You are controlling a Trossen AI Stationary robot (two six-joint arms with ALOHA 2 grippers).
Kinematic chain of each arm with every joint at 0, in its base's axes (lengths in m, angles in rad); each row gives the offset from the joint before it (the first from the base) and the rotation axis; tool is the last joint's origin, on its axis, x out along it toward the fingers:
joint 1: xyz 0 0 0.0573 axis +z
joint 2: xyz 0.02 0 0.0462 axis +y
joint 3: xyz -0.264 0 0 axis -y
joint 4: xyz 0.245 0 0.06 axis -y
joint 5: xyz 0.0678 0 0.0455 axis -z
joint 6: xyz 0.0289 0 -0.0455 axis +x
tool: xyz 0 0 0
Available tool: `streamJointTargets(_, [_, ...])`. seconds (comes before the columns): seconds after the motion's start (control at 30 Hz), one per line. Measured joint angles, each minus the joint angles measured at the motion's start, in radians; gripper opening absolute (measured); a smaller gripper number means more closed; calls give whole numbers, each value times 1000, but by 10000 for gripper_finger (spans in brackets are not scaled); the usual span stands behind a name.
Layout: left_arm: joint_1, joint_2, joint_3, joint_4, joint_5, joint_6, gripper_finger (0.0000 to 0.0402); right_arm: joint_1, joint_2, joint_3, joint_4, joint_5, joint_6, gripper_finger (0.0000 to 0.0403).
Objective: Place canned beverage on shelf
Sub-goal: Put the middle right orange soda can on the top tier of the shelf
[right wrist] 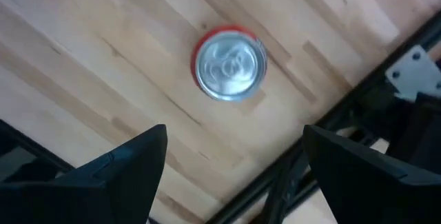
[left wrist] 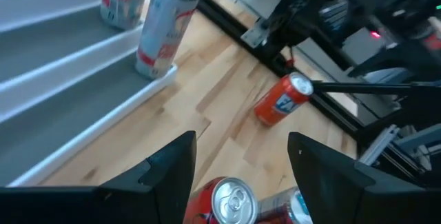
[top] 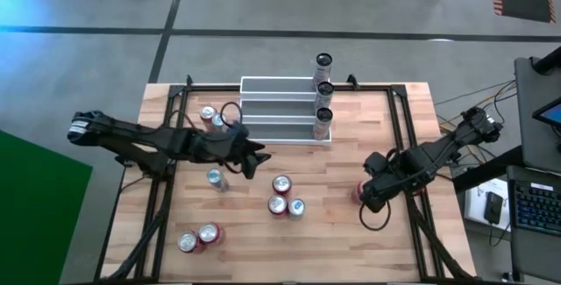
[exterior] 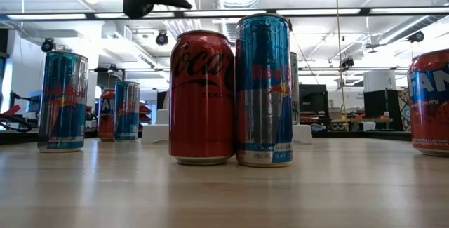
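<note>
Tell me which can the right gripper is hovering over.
The lone red can near the table's right edge, directly below the open right gripper; the other loose cans stand farther left.

My dark fingers (left wrist: 172, 176) frame a red can (left wrist: 222, 203) with a silver top; beyond, an orange can (left wrist: 284, 100) (blue lettering) on pale striped wood (left wrist: 227, 100), beside the shelf's (left wrist: 76, 79) grey treads, white edges.

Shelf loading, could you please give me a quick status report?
Left gripper open, empty, in front of the shelf. Right gripper open above a red can. Three cans already on the shelf's right end. Nothing blocking.
</note>
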State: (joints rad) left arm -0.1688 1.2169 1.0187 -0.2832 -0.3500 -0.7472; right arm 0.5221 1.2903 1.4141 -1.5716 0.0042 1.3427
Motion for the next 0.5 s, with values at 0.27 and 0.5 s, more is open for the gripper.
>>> streamJointTargets(0.27, [-27, -43, 0, -1, 1, 66, 215, 41, -1, 23, 6, -20, 105, 327])
streamJointTargets(0.5, [-52, -23, 0, -24, 1, 75, 215, 34, 10, -12, 79, 83, -51, 327])
